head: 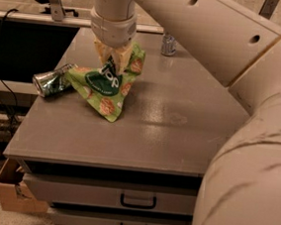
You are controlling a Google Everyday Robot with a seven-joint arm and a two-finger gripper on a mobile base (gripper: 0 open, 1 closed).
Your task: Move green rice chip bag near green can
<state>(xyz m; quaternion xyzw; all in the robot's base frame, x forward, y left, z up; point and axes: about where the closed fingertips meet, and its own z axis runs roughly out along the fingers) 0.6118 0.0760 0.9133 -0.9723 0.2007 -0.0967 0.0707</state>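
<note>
The green rice chip bag (107,87) is a crinkled light-green bag with a dark green round logo. It lies on the grey table (179,118), left of centre. My gripper (112,61) comes straight down from above and is shut on the bag's upper edge, with tan fingers (121,58) pinching it. The green can (51,80) lies on its side at the table's left edge, silver end facing front-left. The bag's left corner touches it.
A silver-grey can (168,44) stands at the back of the table. My large arm (241,94) fills the right side. Drawers with dark handles (138,201) sit under the tabletop. A cardboard box (9,191) is on the floor, front left.
</note>
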